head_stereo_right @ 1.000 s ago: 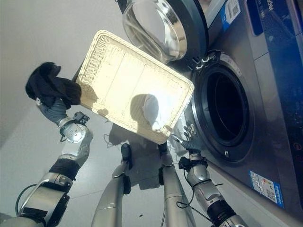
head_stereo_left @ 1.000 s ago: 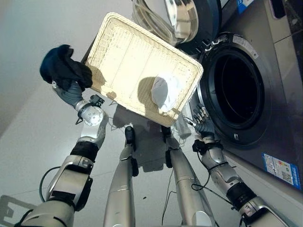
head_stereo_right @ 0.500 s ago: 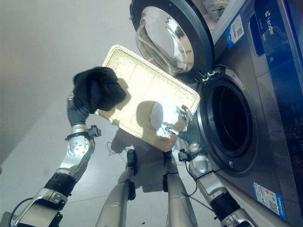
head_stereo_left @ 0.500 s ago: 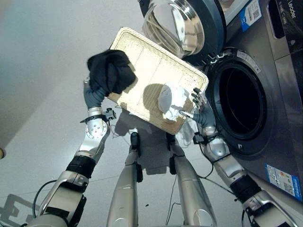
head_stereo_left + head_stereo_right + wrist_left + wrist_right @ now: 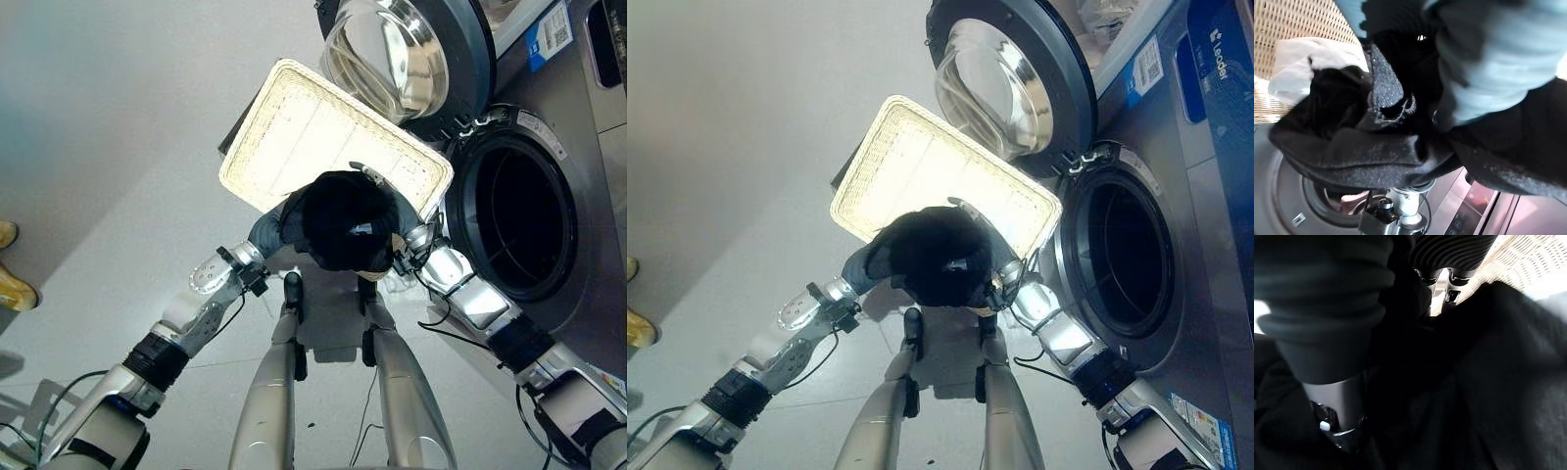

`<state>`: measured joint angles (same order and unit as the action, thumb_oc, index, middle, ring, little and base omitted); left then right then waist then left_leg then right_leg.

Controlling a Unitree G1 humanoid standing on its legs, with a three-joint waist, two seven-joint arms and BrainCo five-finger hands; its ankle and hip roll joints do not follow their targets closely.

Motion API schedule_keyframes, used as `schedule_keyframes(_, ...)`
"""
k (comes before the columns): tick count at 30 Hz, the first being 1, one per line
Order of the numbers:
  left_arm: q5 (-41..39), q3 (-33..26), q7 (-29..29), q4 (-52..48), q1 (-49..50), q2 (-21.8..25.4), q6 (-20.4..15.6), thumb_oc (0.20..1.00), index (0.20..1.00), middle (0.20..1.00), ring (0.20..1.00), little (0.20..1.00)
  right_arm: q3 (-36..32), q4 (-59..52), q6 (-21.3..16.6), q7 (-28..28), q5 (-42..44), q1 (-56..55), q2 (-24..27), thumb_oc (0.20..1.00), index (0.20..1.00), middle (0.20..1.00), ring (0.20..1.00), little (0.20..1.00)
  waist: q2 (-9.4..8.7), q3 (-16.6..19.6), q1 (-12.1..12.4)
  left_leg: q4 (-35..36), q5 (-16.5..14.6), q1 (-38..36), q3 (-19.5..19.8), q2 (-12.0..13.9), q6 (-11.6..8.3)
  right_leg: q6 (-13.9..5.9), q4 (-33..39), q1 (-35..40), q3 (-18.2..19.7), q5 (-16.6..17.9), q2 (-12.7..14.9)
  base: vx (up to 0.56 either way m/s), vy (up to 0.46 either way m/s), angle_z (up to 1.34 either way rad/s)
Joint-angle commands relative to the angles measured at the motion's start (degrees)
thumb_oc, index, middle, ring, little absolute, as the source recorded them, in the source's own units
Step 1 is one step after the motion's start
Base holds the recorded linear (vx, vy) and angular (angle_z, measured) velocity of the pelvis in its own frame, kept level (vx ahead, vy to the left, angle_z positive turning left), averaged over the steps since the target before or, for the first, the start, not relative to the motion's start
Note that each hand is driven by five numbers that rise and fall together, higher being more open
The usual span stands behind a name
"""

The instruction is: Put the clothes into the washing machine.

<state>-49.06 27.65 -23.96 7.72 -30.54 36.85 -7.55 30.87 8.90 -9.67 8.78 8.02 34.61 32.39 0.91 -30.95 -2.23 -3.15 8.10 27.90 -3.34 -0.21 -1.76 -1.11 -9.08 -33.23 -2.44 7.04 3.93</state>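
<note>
Black cloth, a bunched garment (image 5: 343, 220), sits at the middle of everything, held up over the near corner of the wicker basket (image 5: 294, 127) by the left hand (image 5: 284, 220), whose fingers are buried in the folds; I can't tell how they are set. The right hand (image 5: 377, 179) comes in from about four o'clock of the bundle and lies against it, one silver finger showing over the top edge, the rest hidden, so its grasp can't be read either. It looks like a hand-over, the cloth brought to the side nearest the washing machine (image 5: 588, 176). The drum opening (image 5: 519, 220) gapes at three o'clock of the garment, near but apart, with the glass door (image 5: 402, 49) swung open at one o'clock, out of the way. In the left wrist view a white garment (image 5: 1303, 61) lies in the basket behind the black one, still to be loaded.
</note>
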Motion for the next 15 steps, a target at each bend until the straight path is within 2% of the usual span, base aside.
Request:
schedule_keyframes(1,-3.59,1.14,-4.14,-8.61,-2.3,-2.0,-0.01,0.2,0.2,0.2,0.2,0.2,3.01,-6.52,1.13,-2.87,2.86,2.05,1.29,1.0,1.0,1.0,1.0,1.0,2.79,1.16,-1.18,-3.42,-5.23,0.5,-3.58,-3.8,0.49,-2.58,0.11,2.08,-4.4,-4.09,-0.9,0.0,0.0,0.0)
schedule_keyframes(6,-5.45,3.13,-5.24,-9.84,-3.62,-0.66,0.54,0.2,0.2,0.2,0.2,0.2,7.78,-6.16,9.4,-13.77,14.45,3.12,2.87,1.0,1.0,1.0,1.0,1.0,2.66,1.16,-1.02,-1.64,-4.43,0.03,-4.07,-3.66,0.43,-2.58,1.28,2.5,-4.75,-3.71,-0.97,0.0,-0.021,-0.01)
schedule_keyframes(8,-4.89,4.1,-4.61,-10.07,-4.07,-0.16,0.11,0.2,0.2,0.2,0.2,0.2,9.4,-5.55,11.85,-18.0,19.88,3.14,2.96,1.0,1.0,1.0,1.0,1.0,2.56,1.16,-0.81,-1.19,-4.06,-0.01,-4.1,-3.55,0.41,-2.58,1.46,2.44,-4.99,-3.46,-0.97,0.0,-0.042,0.0)
schedule_keyframes(9,-4.89,4.1,-4.61,-10.07,-4.07,-0.16,0.11,0.2,0.2,0.2,0.2,0.2,9.4,-5.55,11.85,-18.0,19.88,3.14,2.96,1.0,1.0,1.0,1.0,1.0,2.56,1.16,-0.81,-1.19,-4.06,-0.01,-4.1,-3.55,0.41,-2.58,1.46,2.44,-4.99,-3.46,-0.97,0.0,-0.059,0.02)
schedule_keyframes(10,-4.56,5.27,-3.47,-9.81,-5.02,-0.02,-0.06,0.2,0.2,0.2,0.2,0.2,11.02,-5.0,15.64,-23.15,27.48,3.13,2.74,1.0,1.0,1.0,1.0,1.0,2.43,1.16,-0.64,-0.83,-3.77,0.09,-4.03,-3.5,0.42,-2.54,1.71,2.34,-5.18,-3.28,-1.03,0.0,-0.048,0.02)
schedule_keyframes(12,-4.66,6.11,-2.5,-9.66,-5.63,0.11,-0.38,0.2,0.2,0.2,0.2,0.2,11.88,-4.54,17.5,-25.83,32.08,3.24,2.4,1.0,1.0,1.0,1.0,1.0,2.41,1.16,-0.52,-0.64,-3.49,0.22,-4.03,-3.47,0.39,-2.49,1.83,2.22,-5.32,-3.1,-1.05,0.0,-0.042,0.01)
schedule_keyframes(13,-3.76,6.73,-0.96,-9.46,-5.86,-0.02,-0.98,0.2,0.2,0.2,0.2,0.2,12.51,-4.38,19.29,-28.36,36.89,2.85,1.82,0.573,0.573,0.573,0.573,0.573,2.43,1.16,-0.42,-0.57,-3.29,0.44,-3.99,-3.41,0.36,-2.43,1.8,2.01,-5.39,-3.03,-1.09,0.01,-0.031,-0.01)
schedule_keyframes(14,-3.58,7.3,0.16,-9.23,-6.09,0.05,-1.51,0.2,0.2,0.2,0.2,0.2,12.79,-4.48,20.4,-29.53,41.06,2.38,1.26,0.351,0.351,0.351,0.351,0.351,2.45,1.16,-0.38,-0.48,-3.08,0.6,-3.97,-3.34,0.32,-2.4,1.78,1.82,-5.39,-2.91,-1.16,0.0,0.0,0.0)
schedule_keyframes(15,-3.58,7.3,0.16,-9.22,-6.09,0.05,-1.51,0.2,0.2,0.2,0.2,0.2,12.79,-4.48,20.4,-29.52,41.06,2.38,1.26,0.351,0.351,0.351,0.351,0.351,2.45,1.16,-0.38,-0.48,-3.08,0.6,-3.97,-3.34,0.32,-2.4,1.78,1.82,-5.39,-2.91,-1.16,0.0,0.0,0.0)
